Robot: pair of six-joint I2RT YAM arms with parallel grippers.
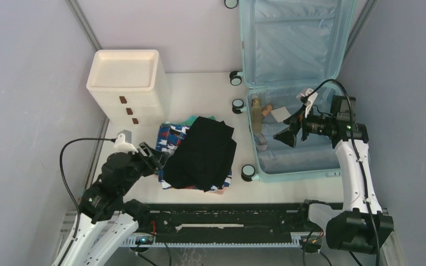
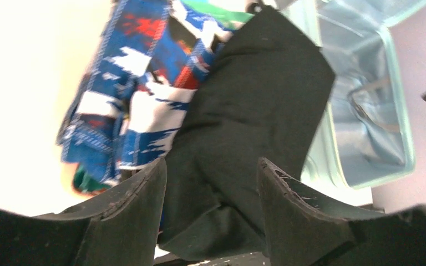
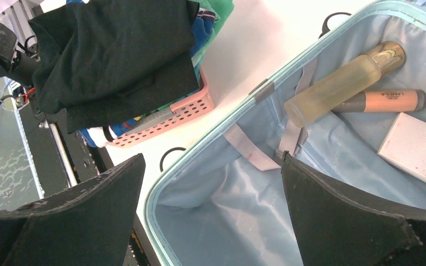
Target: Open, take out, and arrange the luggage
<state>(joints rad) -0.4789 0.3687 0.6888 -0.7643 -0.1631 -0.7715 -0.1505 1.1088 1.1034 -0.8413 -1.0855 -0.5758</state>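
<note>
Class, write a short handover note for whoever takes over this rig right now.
Left gripper: open, at the edge of the black garment.
Right gripper: open, empty, over the luggage.
Luggage: open, lid upright. The black garment tops the clothes in the pink basket beside it.
Done: opened, clothes out.
Left: bottle, tube and white box are inside, to be taken out.

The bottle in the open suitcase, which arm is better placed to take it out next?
Right. The right gripper hangs open over the luggage, its wrist view looking down at the bottle. The left gripper is away at the black garment piled on the pink basket.
</note>
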